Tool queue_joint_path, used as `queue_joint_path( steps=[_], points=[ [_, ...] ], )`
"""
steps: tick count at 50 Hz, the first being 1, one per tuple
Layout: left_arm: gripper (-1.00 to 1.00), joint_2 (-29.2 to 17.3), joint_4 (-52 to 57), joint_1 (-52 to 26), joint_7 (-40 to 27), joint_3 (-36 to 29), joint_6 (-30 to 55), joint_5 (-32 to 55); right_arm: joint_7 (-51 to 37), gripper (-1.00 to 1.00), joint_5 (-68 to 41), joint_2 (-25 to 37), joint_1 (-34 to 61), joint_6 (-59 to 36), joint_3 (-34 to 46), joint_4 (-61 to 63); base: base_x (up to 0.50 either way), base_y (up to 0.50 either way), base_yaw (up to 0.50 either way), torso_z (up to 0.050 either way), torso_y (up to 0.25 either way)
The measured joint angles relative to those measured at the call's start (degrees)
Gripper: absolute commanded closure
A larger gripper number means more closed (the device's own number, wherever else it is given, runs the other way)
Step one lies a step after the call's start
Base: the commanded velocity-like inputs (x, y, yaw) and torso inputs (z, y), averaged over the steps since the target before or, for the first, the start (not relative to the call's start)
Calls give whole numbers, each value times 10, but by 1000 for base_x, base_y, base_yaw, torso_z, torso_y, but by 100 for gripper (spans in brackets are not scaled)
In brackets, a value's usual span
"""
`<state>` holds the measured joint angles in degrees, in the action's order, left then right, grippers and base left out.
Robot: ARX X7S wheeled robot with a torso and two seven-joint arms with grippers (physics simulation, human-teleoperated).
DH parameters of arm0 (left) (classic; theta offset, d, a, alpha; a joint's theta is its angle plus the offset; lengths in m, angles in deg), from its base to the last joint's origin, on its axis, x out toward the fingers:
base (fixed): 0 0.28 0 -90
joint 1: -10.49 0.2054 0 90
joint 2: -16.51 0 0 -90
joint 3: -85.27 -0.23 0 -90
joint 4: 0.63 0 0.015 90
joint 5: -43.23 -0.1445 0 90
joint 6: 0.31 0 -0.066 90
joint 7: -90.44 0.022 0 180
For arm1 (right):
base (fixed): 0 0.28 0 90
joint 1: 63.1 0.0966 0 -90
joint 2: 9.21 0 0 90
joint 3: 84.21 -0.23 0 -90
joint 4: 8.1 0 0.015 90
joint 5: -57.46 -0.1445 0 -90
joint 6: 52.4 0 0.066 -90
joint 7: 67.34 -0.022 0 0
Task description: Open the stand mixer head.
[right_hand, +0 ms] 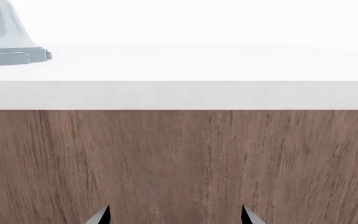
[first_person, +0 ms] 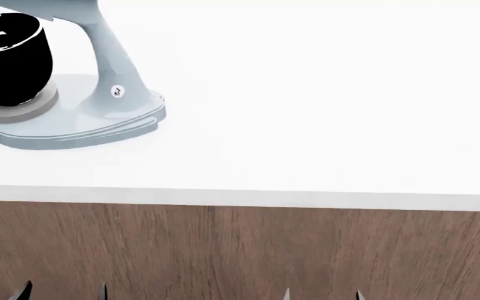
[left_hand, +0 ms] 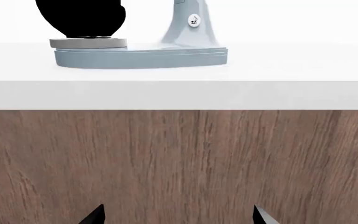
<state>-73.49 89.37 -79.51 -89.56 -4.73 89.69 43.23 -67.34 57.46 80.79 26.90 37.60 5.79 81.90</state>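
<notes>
Both jaws (first_person: 63,291) (first_person: 322,294) spread, below counter edge (first_person: 240,197)

Counting from the white countertop (first_person: 324,112), the landmark here: one pale blue-grey stand mixer on it, far toward the robot's left end. That single machine breaks down as one flat pale blue base (first_person: 73,128), one sloping neck (first_person: 110,53), one black mixing bowl (first_person: 7,59) on one grey round plate (first_person: 44,103), and one sliver of pale blue-grey mixer head (first_person: 60,7) at the picture's edge. One small round white knob (first_person: 117,91) on the neck. Below the countertop, one brown wood-grain cabinet front (first_person: 240,250). And down low against that wood, two grippers: left gripper (first_person: 63,291), two dark fingertips spread apart; right gripper (first_person: 322,294), two more, likewise apart. Four fingertips total.
</notes>
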Motion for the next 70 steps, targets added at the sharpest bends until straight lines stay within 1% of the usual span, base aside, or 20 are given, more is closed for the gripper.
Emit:
queue_joint_path(
  steps=[21, 31, 46, 57, 70],
  points=[
    [-100, -25, 0, 2, -15, -29, 7, 38, -36, -100, -4, 27, 2, 12, 34, -8, 0, 0, 0, 0, 0],
    [-100, -35, -2, 3, -17, -42, -3, 55, -58, -100, 33, 45, 4, 25, 64, -16, 0, 500, 0, 0, 0],
    [-100, -47, -5, 4, -24, -57, -10, 68, -71, -100, 40, 59, 7, 25, 84, -19, 0, 500, 0, 0, 0],
    [-100, -54, -10, 0, -39, -63, -2, 72, -64, -100, 12, 62, 7, 29, 89, -16, 0, 0, 0, 0, 0],
    [-100, -65, -1, 3, -29, -73, 1, 96, -63, -100, -5, 69, 9, 30, 96, -22, 0, 0, 0, 50, 0]
  ],
)
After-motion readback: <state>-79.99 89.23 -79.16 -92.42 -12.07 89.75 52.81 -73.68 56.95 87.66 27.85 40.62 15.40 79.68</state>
